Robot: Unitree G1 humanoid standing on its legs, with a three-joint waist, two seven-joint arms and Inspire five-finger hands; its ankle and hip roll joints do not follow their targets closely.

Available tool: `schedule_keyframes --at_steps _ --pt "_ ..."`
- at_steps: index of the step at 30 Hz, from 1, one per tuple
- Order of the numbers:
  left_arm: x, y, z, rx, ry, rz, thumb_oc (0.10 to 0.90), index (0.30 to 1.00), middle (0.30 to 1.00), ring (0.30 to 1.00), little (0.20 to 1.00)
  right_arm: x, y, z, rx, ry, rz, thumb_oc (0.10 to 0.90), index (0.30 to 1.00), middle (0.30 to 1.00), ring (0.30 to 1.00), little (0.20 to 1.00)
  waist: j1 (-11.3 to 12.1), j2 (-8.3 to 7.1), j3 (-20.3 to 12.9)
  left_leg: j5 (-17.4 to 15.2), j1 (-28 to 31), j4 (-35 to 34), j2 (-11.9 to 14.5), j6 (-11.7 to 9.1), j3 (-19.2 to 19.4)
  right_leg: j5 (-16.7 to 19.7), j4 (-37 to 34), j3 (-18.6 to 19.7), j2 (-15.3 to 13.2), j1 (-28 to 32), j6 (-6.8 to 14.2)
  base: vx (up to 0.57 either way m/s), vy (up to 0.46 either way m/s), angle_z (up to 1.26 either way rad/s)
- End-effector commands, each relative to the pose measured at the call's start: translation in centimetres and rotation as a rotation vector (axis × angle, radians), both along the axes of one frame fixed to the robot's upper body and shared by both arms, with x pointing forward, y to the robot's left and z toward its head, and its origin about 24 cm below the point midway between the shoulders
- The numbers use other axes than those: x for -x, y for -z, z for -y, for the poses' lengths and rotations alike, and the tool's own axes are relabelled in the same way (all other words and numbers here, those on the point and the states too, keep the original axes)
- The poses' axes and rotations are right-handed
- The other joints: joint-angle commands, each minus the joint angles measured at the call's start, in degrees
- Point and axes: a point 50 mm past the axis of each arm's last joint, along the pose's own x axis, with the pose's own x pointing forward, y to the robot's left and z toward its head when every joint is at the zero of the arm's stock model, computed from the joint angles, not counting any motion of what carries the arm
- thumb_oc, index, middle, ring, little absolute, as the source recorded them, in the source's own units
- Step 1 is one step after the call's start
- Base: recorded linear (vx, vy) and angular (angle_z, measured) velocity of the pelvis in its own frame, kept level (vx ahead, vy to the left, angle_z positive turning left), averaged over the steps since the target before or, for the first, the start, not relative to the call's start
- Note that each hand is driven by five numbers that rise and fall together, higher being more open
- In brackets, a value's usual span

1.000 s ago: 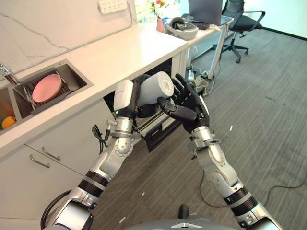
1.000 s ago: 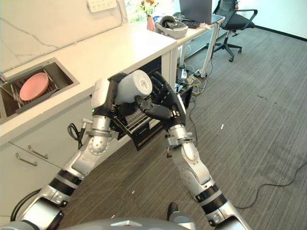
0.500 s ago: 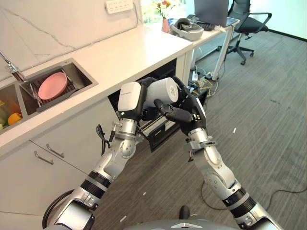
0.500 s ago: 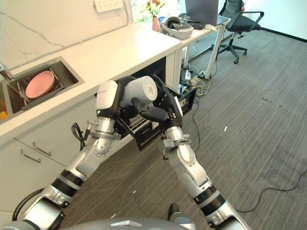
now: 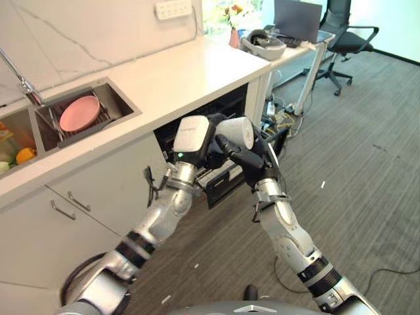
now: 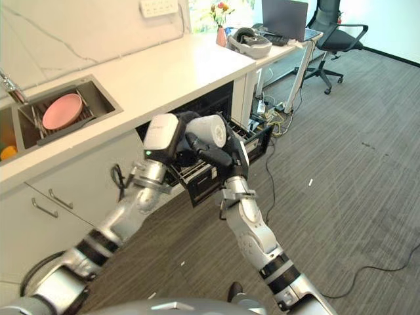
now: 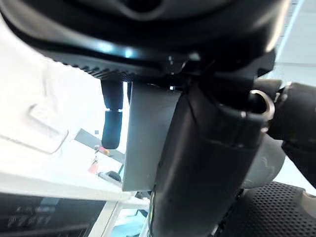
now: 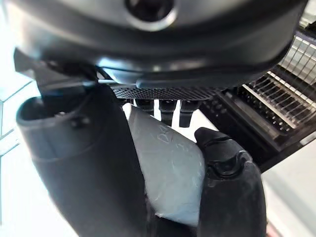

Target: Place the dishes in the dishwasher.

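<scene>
A pale grey cup (image 5: 237, 131) lies on its side in the air, just in front of the open dishwasher (image 5: 226, 105) under the white counter. My left hand (image 5: 211, 146) grips it from the left, with its thumb (image 7: 197, 163) curled on the cup (image 7: 145, 133). From the right, my right hand (image 5: 252, 159) closes on the same cup (image 8: 170, 168), its thumb (image 8: 79, 163) pressed against the cup's side. The pulled-out dark wire rack (image 6: 209, 176) sits directly below and behind both hands. A pink plate (image 5: 80, 113) stands in the sink (image 5: 115, 121).
The white counter (image 5: 177, 72) runs along the left with cabinet doors (image 5: 65, 210) beneath. An orange fruit (image 5: 25, 155) lies in the far left basin. A desk with a laptop (image 5: 298, 18) and an office chair (image 5: 351, 39) stand beyond. Grey carpet (image 5: 367, 164) spreads to the right.
The camera has shifted. Both hands have carried the cup lower and closer to the dishwasher opening, and the right hand has closed in on the cup.
</scene>
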Motion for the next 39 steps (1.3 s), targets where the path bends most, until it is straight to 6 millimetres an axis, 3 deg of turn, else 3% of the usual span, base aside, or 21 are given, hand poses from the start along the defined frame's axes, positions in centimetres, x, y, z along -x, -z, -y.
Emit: schedule_keyframes --at_steps 1,5,12,13,15,16,19,20,21,22,23,24,25,26,27,28,29,34,35,38,39 --pt "4.1 -3.1 8.9 0.025 0.487 0.174 0.400 0.300 0.300 0.300 0.300 -0.3 -10.9 -4.4 -0.301 -0.114 0.403 0.400 0.300 0.300 0.300 0.300 1.42 -3.45 -3.22 -1.27 -2.12 0.14 1.94 -1.55 -0.10 -7.33 0.73 -1.14 -7.06 5.35 7.79 -0.01 -0.021 0.22" --pt "3.9 -1.9 9.7 -0.006 0.511 0.130 0.400 0.300 0.300 0.300 0.300 -0.3 -12.4 -3.3 -0.303 -0.050 0.482 0.400 0.300 0.300 0.300 0.300 1.37 -3.51 -3.33 -1.43 -2.31 0.14 1.57 -1.30 -1.10 -7.61 0.86 -1.62 -7.08 5.79 7.59 -0.01 0.006 0.26" --pt "3.6 -1.4 9.9 0.001 0.513 0.095 0.400 0.300 0.300 0.300 0.300 -0.3 -12.8 -1.9 -0.303 0.047 0.525 0.400 0.300 0.300 0.300 0.300 1.39 -3.58 -3.49 -1.70 -2.54 0.14 0.98 -0.95 -2.33 -7.65 1.05 -2.36 -7.47 6.20 7.67 -0.01 0.020 0.11" --pt "4.5 -0.6 10.1 -0.023 0.554 0.061 0.400 0.300 0.300 0.300 0.300 -0.3 -13.1 -0.8 -0.298 0.092 0.543 0.400 0.300 0.300 0.300 0.300 1.52 -3.31 -3.35 -1.78 -2.67 0.14 0.78 -0.79 -2.63 -7.66 1.10 -2.49 -7.57 6.25 7.72 -0.03 0.044 0.05" --pt "4.3 -1.3 9.7 0.005 0.553 0.057 0.400 0.300 0.300 0.300 0.300 -0.2 -13.0 -0.6 -0.323 0.105 0.537 0.400 0.300 0.300 0.300 0.300 1.71 -3.32 -3.39 -1.77 -2.86 0.14 0.56 -0.70 -2.94 -7.59 1.15 -2.75 -7.71 6.25 7.81 -0.03 0.029 0.08" --pt "3.1 -1.7 8.3 0.094 0.451 0.082 0.800 0.900 0.900 0.900 0.900 -0.3 -12.0 -0.7 -0.320 0.127 0.495 0.400 0.300 0.300 0.300 0.300 2.18 -3.80 -3.22 -1.59 -3.24 0.14 0.26 -0.79 -3.83 -7.43 1.37 -3.57 -7.97 6.37 7.72 -0.01 0.007 0.14" --pt "3.6 -0.6 8.7 0.066 0.457 0.036 0.800 0.900 0.900 0.900 0.900 -0.7 -11.7 -0.4 -0.296 0.146 0.486 0.400 0.300 0.300 0.300 0.300 2.07 -3.86 -3.27 -1.70 -3.55 0.14 0.04 -0.53 -4.53 -7.37 1.85 -3.88 -8.12 6.02 7.68 -0.01 0.010 0.19" --pt "3.8 1.1 7.6 0.050 0.417 -0.017 0.800 0.900 0.900 0.900 0.900 -0.6 -12.5 0.7 -0.286 0.200 0.537 0.400 0.300 0.300 0.300 0.300 2.46 -3.90 -2.96 -1.69 -3.78 0.14 -0.19 -0.32 -5.06 -7.47 2.27 -3.69 -8.12 5.64 7.62 -0.02 0.016 0.27" --pt "3.9 1.2 7.5 0.049 0.418 -0.018 0.800 0.900 0.900 0.900 0.900 -0.6 -12.5 0.7 -0.286 0.202 0.535 0.400 0.300 0.300 0.300 0.300 2.47 -3.95 -3.04 -1.69 -3.79 0.14 -0.20 -0.31 -5.06 -7.51 2.35 -3.68 -8.14 5.60 7.63 0.01 0.016 0.19" --pt "5.8 8.0 8.4 0.031 0.378 -0.274 0.800 0.900 0.900 0.900 0.900 0.0 -13.7 2.1 -0.122 0.370 0.666 0.400 0.300 0.300 0.300 0.300 2.68 -4.70 -2.46 -2.17 -3.49 0.14 -0.32 -0.14 -5.44 -8.14 2.78 -3.77 -8.02 5.71 7.67 0.01 0.007 0.04" --pt "6.0 8.2 8.9 0.035 0.383 -0.271 0.800 0.900 0.900 0.900 0.900 0.0 -13.6 2.2 -0.112 0.379 0.665 0.400 0.300 0.300 0.300 0.300 2.89 -4.47 -2.65 -1.86 -3.67 0.14 -0.41 -0.05 -5.48 -7.92 2.80 -3.85 -8.11 5.55 7.65 0.00 0.000 0.00" --pt "2.8 5.2 5.3 0.112 0.242 -0.163 0.800 0.900 0.900 0.900 0.900 -0.2 -13.3 3.7 -0.069 0.472 0.660 0.400 0.300 0.300 0.300 0.300 3.45 -4.27 -2.76 -1.70 -4.00 0.14 -0.55 0.10 -5.85 -7.87 2.92 -4.07 -8.19 5.39 7.69 -0.03 0.011 0.11" --pt "2.0 3.2 4.2 0.184 0.201 -0.094 0.800 0.900 0.900 0.900 0.900 0.0 -13.3 3.6 -0.141 0.432 0.654 0.400 0.300 0.300 0.300 0.300 3.53 -4.31 -2.83 -1.75 -4.16 0.14 -0.73 0.16 -5.91 -7.72 2.89 -4.19 -8.27 5.34 7.79 0.01 0.032 0.15" --pt "2.8 -1.7 2.4 0.196 0.257 0.070 0.800 0.900 0.900 0.900 0.900 -0.2 -13.0 5.1 -0.087 0.474 0.646 0.400 0.300 0.300 0.300 0.300 4.33 -3.72 -2.94 -2.22 -4.21 0.14 -0.94 0.19 -6.23 -7.85 2.90 -4.30 -8.47 5.46 8.05 0.01 0.052 0.12" --pt "3.4 1.3 1.5 0.177 0.212 -0.061 0.800 0.900 0.900 0.900 0.900 -0.3 -13.0 5.7 -0.068 0.541 0.635 0.400 0.300 0.300 0.300 0.300 4.34 -3.89 -3.00 -1.97 -4.34 0.14 -1.07 0.37 -6.43 -7.64 2.91 -4.48 -8.55 5.46 8.00 0.03 0.056 0.01" --pt "2.8 3.0 -1.0 0.084 0.024 -0.009 0.800 0.900 0.900 0.900 0.900 -0.4 -12.6 5.2 -0.057 0.552 0.623 0.400 0.300 0.300 0.300 0.300 4.73 -4.27 -3.20 -2.06 -4.25 0.14 -1.21 0.28 -6.54 -7.78 2.82 -4.45 -8.58 5.64 8.03 0.03 0.044 0.05" --pt "2.1 4.1 -2.4 0.153 -0.087 -0.056 0.800 0.900 0.900 0.900 0.900 -0.7 -11.6 5.6 -0.032 0.563 0.576 0.400 0.300 0.300 0.300 0.300 4.96 -4.65 -3.27 -2.37 -4.03 0.14 -1.34 0.09 -6.51 -8.19 2.96 -4.68 -8.66 5.93 8.03 0.06 0.035 0.10" --pt "2.4 4.9 -5.7 0.242 -0.248 -0.077 0.800 0.900 0.900 0.900 0.900 -1.5 -10.5 7.1 0.066 0.615 0.519 0.400 0.300 0.300 0.300 0.300 5.90 -5.11 -3.47 -2.04 -4.71 0.14 -1.74 0.18 -7.51 -8.02 3.15 -5.86 -8.92 6.00 7.92 0.01 0.014 0.11" --pt "3.1 5.6 -7.3 0.338 -0.318 -0.122 0.800 0.900 0.900 0.900 0.900 -2.3 -9.8 8.4 0.148 0.677 0.471 0.400 0.300 0.300 0.300 0.300 7.46 -5.59 -3.24 -2.05 -5.17 0.14 -1.91 0.00 -8.71 -8.45 3.74 -7.41 -9.15 6.36 7.86 0.01 0.000 0.23" --pt "3.4 5.9 -7.8 0.346 -0.338 -0.136 0.800 0.900 0.900 0.900 0.900 -2.5 -9.8 8.7 0.183 0.689 0.465 0.400 0.300 0.300 0.300 0.300 7.79 -5.77 -3.23 -1.93 -5.48 0.14 -2.01 -0.05 -9.17 -8.49 3.81 -8.01 -9.20 6.43 7.87 0.01 -0.008 0.24" --pt "3.8 7.0 -8.4 0.382 -0.368 -0.197 0.800 0.900 0.900 0.900 0.900 -3.6 -9.2 9.8 0.308 0.718 0.422 0.400 0.300 0.300 0.300 0.300 8.97 -6.36 -3.00 -1.61 -6.13 0.14 -2.30 -0.17 -9.85 -8.42 3.74 -9.09 -9.22 6.53 7.89 0.03 -0.035 0.39"
